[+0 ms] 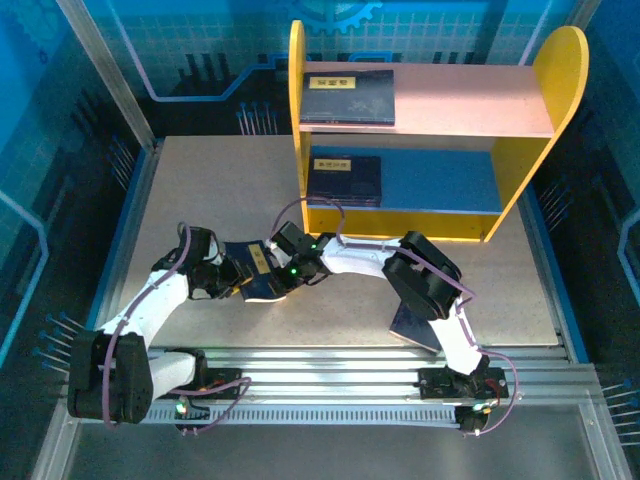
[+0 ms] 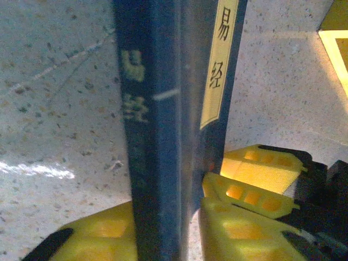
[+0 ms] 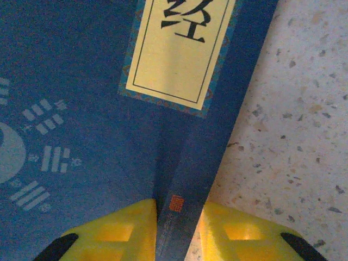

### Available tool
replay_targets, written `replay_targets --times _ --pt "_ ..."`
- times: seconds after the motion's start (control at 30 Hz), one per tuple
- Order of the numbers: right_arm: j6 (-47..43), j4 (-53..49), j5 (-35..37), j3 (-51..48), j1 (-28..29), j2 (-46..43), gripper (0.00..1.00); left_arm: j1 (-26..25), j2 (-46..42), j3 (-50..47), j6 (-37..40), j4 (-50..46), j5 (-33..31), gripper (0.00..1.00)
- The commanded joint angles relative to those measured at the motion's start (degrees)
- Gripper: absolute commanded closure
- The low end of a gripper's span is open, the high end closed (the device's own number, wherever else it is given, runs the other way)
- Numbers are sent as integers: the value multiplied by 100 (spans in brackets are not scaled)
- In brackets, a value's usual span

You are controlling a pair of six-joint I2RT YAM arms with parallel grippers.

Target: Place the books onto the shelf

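Observation:
A dark navy book with a yellow label lies tilted on the table between my two grippers. My left gripper is shut on its spine, one yellow finger on each side. My right gripper is shut on the same book from the opposite side, and its yellow fingers sit close beside the left ones. The shelf stands at the back. One book lies on its top board and another book on its blue lower board.
A further navy book lies flat on the speckled table, partly under my right arm. Metal rails run along the near edge. The shelf's yellow foot is close on the right of the left wrist view.

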Motion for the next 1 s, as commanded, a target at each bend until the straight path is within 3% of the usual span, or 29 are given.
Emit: replay_targets --times 0.0,0.2,0.33,0.47,0.8,0.97 --pt "-109 -287 -109 -179 67 10 71 -26 64 219 111 -44 -64 84" --pt "-252 -503 -108 -58 -95 -340 69 -26 198 577 209 -95 -225 99" --pt "-336 -696 1 24 -140 -782 66 -26 200 1109 410 -388 -276 100" --pt "10 -525 -251 -86 -284 -1304 61 -35 -17 1890 616 -905 -851 100" --pt "2005 1874 -1525 -1324 -691 -2833 45 -104 -1329 3258 324 -647 -1303 100" --pt "2917 3234 -1895 -1460 -681 -3075 35 -155 -2194 3023 -351 554 -1288 100"
